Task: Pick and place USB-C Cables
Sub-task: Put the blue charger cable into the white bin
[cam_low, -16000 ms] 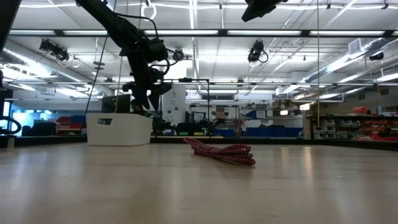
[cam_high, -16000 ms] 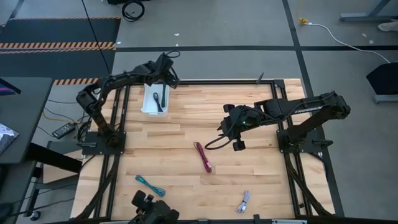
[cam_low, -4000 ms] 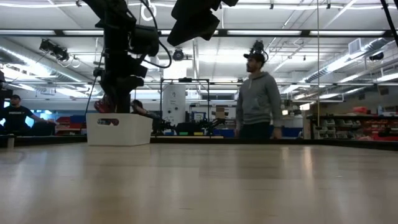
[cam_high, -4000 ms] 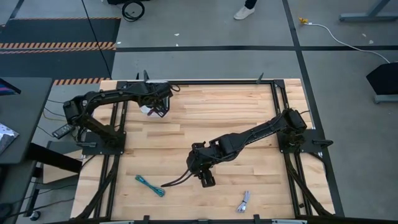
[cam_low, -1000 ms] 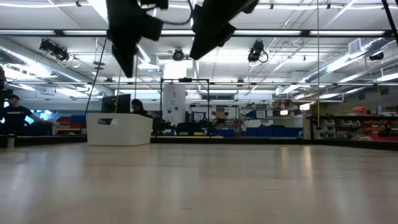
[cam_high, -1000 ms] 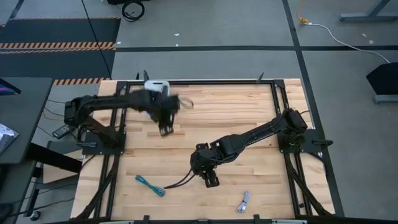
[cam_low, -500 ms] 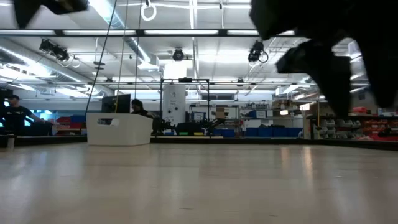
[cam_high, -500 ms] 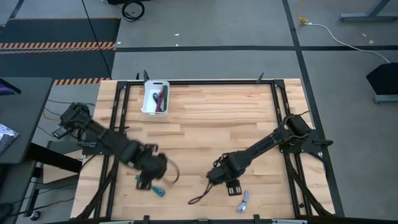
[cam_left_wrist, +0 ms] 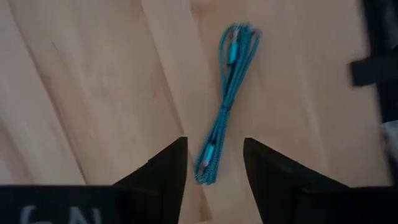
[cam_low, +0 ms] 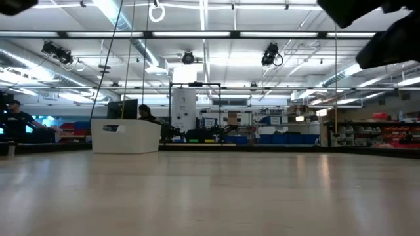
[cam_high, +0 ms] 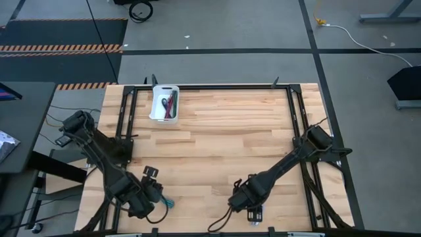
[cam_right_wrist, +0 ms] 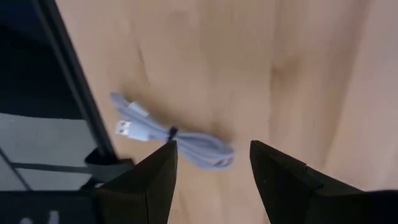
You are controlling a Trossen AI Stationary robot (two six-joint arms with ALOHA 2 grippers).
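Note:
My left gripper point(cam_left_wrist: 214, 163) is open over the near-left part of the table point(cam_high: 217, 151). In the left wrist view the teal USB-C cable point(cam_left_wrist: 227, 93) lies flat on the wood, stretched away from the gripper, and its nearer end point(cam_left_wrist: 207, 171) shows between the two fingertips. My right gripper point(cam_right_wrist: 214, 163) is open near the table's near edge, right of centre. The pale lilac-grey cable point(cam_right_wrist: 168, 134) lies flat just ahead of its fingers. The high view shows the teal cable point(cam_high: 166, 203) beside the left gripper point(cam_high: 150, 195). The right gripper point(cam_high: 248, 205) covers the lilac one.
A white bin point(cam_high: 156, 106) stands at the far edge, left of centre, with dark green and magenta cables point(cam_high: 170, 103) lying in it; the low view shows it too point(cam_low: 125, 136). Black frame rails point(cam_high: 293, 118) run along the table's sides. Bare wood lies between arms and bin.
My left gripper has swung from beside the white bin toward the near-left corner and now hangs over the teal cable. My right gripper has moved from the table's middle toward the near edge and a little right, over the lilac-grey cable. Neither cable has moved.

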